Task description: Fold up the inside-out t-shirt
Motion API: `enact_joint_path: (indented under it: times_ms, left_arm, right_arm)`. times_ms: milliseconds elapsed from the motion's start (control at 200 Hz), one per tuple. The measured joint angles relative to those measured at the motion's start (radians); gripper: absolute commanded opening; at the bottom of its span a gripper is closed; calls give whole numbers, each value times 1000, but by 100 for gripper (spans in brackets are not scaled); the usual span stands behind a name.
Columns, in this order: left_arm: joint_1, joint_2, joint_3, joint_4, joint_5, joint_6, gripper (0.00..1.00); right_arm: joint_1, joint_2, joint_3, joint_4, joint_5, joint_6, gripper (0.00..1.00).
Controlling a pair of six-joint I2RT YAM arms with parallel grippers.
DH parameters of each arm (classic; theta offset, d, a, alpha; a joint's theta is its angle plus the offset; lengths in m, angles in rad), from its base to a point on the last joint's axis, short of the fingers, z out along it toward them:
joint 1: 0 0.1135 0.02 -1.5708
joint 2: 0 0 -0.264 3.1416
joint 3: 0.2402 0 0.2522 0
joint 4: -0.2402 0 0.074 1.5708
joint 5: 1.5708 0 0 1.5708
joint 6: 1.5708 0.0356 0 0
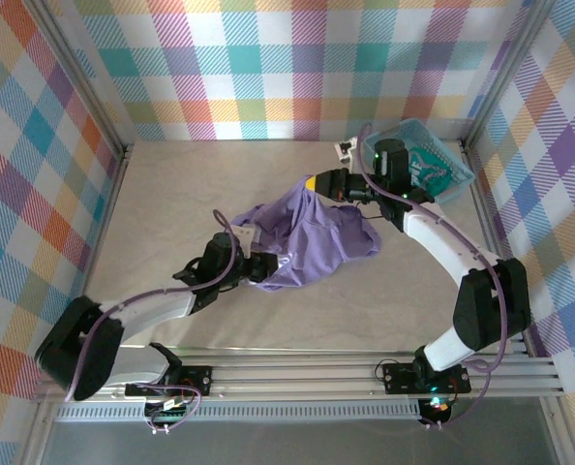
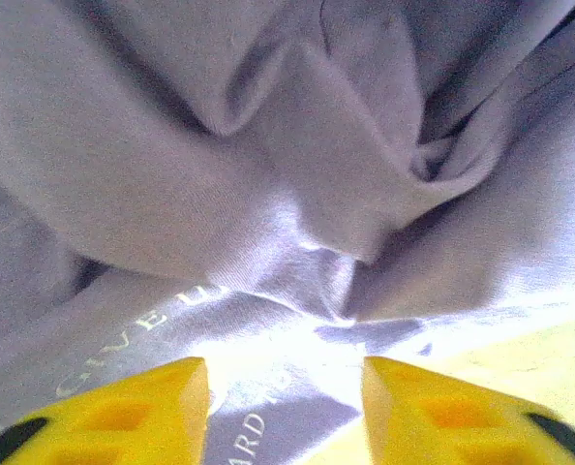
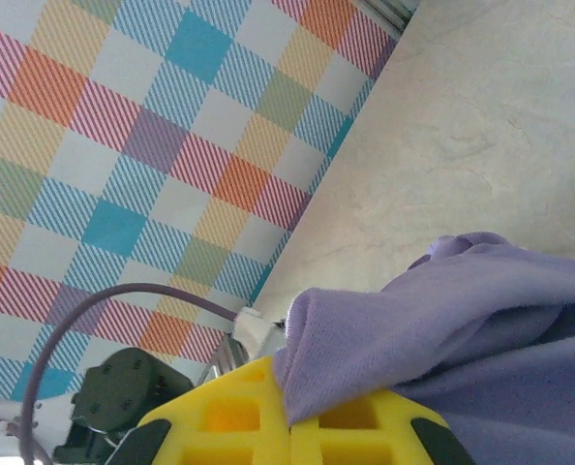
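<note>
where the inside-out t-shirt lies bunched mid table, its long axis runs near-left to far-right; your right gripper is clenched on its far end, and your left gripper stands parted against its near end.

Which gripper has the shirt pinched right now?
The right gripper, its yellow fingers closed on a fold of the purple shirt; the left gripper has its fingers apart.
</note>
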Motion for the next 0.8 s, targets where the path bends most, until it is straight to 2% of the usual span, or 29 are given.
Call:
enact_joint_path:
  times_ms: [110, 215, 300, 505, 600, 665, 735, 800]
  left_arm:
    - [0, -77, 31, -25, -7, 18, 53]
    - [0, -66, 112, -39, 3, 36, 50]
    - [0, -19, 187, -43, 20, 45, 46]
    - [0, 115, 308, -78, 82, 68, 48]
    - [0, 174, 349, -86, 108, 69, 47]
    - [0, 205, 371, -88, 113, 68, 38]
    - [0, 239, 400, -93, 116, 72, 18]
    - [0, 269, 433, -97, 117, 76, 6]
  right_arm:
    - [-3, 0, 0, -28, -24, -42, 0]
    - [-3, 0, 0, -56, -44, -85, 0]
    - [-3, 0, 0, -80, -53, -115, 0]
    - [-3, 0, -2, -106, -63, -149, 0]
    - [-3, 0, -2, -108, -64, -151, 0]
    - [-3, 0, -3, -109, -64, -153, 0]
    - [-3, 0, -4, -111, -67, -164, 0]
    - [-3, 0, -4, -127, -65, -181, 0]
